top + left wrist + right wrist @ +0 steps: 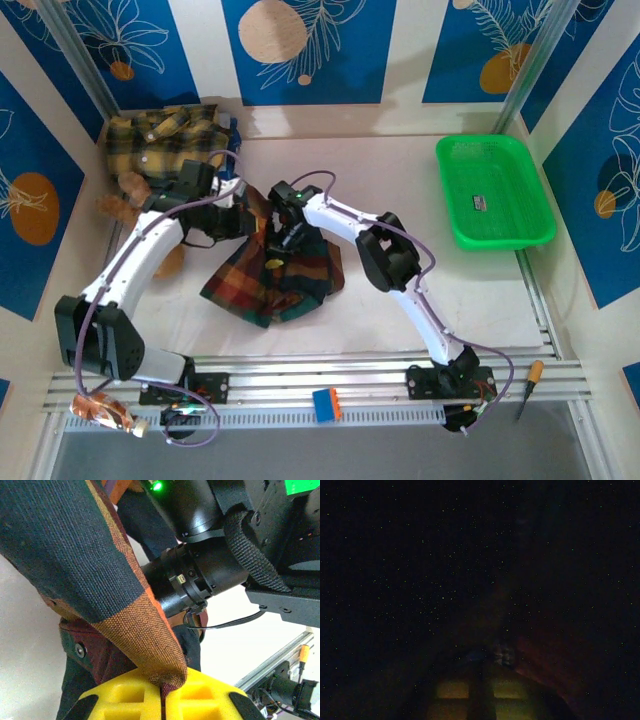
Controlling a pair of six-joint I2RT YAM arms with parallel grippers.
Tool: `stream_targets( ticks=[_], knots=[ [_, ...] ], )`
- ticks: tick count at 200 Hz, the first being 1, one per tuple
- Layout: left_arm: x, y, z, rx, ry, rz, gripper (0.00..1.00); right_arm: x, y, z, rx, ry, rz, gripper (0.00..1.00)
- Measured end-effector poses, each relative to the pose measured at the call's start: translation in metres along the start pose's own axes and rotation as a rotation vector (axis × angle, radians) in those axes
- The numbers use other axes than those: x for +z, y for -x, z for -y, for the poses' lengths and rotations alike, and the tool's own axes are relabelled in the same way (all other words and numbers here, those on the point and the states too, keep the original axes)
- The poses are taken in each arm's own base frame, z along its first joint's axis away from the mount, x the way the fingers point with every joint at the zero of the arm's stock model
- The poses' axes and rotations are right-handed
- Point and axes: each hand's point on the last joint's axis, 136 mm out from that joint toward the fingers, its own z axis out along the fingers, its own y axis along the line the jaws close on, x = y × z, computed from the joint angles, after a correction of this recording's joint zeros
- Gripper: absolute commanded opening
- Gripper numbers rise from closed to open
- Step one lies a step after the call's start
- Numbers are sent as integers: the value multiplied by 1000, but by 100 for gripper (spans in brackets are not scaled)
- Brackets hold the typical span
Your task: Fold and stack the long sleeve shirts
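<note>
The dark plaid shirt, in green, navy, red and orange, lies bunched at the table's middle. Its upper part is lifted between the two arms. My left gripper is at the shirt's upper left, and its yellow fingers are shut on a fold of the shirt. My right gripper is pressed into the shirt's top. Cloth covers its camera, so the right wrist view is nearly black, with dim fingers drawn together on bunched cloth. The yellow and black shirt lies folded at the back left corner.
A brown teddy bear sits at the left, beside the left arm. A green plastic basket stands at the right. On the front rail rest a blue and orange block and an orange-handled tool.
</note>
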Motion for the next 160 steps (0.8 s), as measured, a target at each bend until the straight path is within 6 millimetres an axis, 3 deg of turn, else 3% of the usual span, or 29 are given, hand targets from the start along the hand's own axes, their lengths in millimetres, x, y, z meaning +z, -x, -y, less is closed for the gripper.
stream_targets(
  ticks=[25,57,76,91,112,139,160],
  knots=[
    [12,8,4,12,35,-17,1,-32,4,30,89,-2,23,17],
    [22,15,9,26,66,-28,1,-102,9,56,148,9,123,22],
    [28,15,12,34,77,-45,1,-140,2,70,148,-16,200,22],
    [34,15,14,37,86,-58,1,-155,-7,84,151,-54,232,22],
    [45,15,21,45,94,-79,1,-149,-19,108,172,-106,218,22],
    [62,13,32,61,101,-108,1,-113,-32,143,225,-164,138,20],
    [75,10,41,64,102,-136,1,-92,-39,158,250,-183,93,19]
  ],
)
